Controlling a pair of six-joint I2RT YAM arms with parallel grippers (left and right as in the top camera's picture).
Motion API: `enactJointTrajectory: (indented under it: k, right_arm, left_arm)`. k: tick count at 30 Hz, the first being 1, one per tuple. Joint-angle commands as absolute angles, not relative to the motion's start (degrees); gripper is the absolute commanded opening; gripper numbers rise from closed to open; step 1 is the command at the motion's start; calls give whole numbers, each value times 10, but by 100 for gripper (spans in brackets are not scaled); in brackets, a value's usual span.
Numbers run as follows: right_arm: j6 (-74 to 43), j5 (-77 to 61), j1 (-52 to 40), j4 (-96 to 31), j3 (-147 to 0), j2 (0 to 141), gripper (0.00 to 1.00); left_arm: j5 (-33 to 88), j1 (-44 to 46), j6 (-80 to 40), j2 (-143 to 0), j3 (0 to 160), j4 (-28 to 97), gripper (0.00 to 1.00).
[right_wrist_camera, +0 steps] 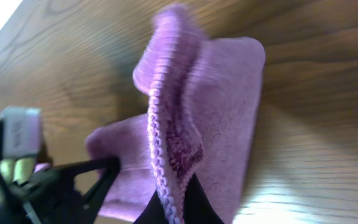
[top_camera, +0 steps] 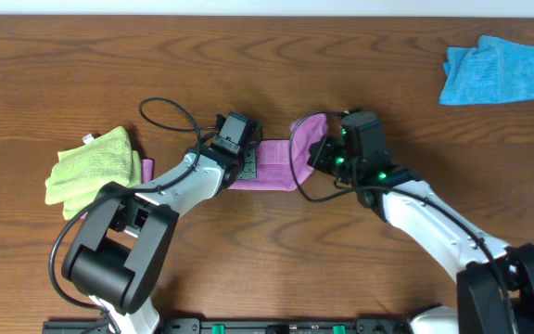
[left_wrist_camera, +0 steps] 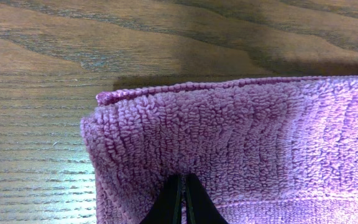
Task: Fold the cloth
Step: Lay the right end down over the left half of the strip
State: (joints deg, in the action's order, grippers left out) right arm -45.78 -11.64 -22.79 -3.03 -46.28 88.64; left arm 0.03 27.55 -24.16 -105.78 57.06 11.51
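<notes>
Broadly, you are looking at a dark brown wooden table (top_camera: 267, 56) that fills the overhead view. Two robot arms reach up from its near edge and meet near the middle. Your left arm (top_camera: 170, 190) is white and black and angles up to the right. Your right arm (top_camera: 434, 218) angles up to the left, with small green lights near its wrist.

Between the two arms lies the cloth (top_camera: 274, 165), a purple-magenta terry piece. Its left part rests flat on the table. Its right part is lifted and curls upward beside the right wrist. In the right wrist view, that raised part stands as a tall fold, its stitched hem running down to the fingers.

A bright blue cloth (top_camera: 494, 70) sits crumpled at the far right corner, well apart from the arms. A lime-green cloth (top_camera: 91, 167) lies bunched at the left, just beside the left arm.

The left tool (left_wrist_camera: 183, 199) shows two dark fingers almost touching. They pinch the cloth's pile near its left edge, low against the table. The right tool (right_wrist_camera: 176, 208) is likewise closed tight, its fingers clamped on the hemmed edge of the lifted fold.
</notes>
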Motion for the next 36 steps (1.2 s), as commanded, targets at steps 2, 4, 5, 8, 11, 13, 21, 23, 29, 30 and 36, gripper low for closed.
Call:
enactJointTrajectory:
  k: [2, 4, 5, 8, 11, 13, 21, 23, 29, 30, 36]
  right_arm:
    - [-458, -122, -262, -16, -462, 877, 1]
    - [-463, -122, -274, -10, -462, 877, 1]
    - [-463, -123, -282, -8, -462, 877, 1]
    - [-467, -123, -296, -9, -462, 877, 1]
    - [-467, -123, -308, -9, -462, 877, 1]
    - [-467, -123, -316, -9, -462, 877, 1]
    - [-469, -123, -334, -9, -462, 877, 1]
    - [-472, -125, -336, -9, -462, 877, 1]
    - [-473, -130, -341, -8, -462, 877, 1]
    - [-473, -130, -342, -8, -463, 877, 1]
    - [-455, -134, -356, -13, -484, 877, 1]
  left_arm:
    - [13, 279, -244, -1076, 572, 119, 6]
    - [13, 279, -244, -1076, 572, 119, 6]
    - [13, 279, -244, -1076, 572, 119, 6]
    - [13, 277, -244, -1076, 572, 119, 6]
    - [10, 276, -244, -1076, 575, 119, 6]
    - [8, 272, -244, -1076, 580, 120, 6]
    - [-7, 239, -239, -1074, 631, 163, 6]
    - [-16, 233, -222, -1072, 646, 182, 6]
    - [-24, 228, -220, -1070, 670, 205, 6]
    - [-24, 228, -218, -1070, 675, 208, 6]
    - [-55, 227, -218, -1056, 710, 230, 6]
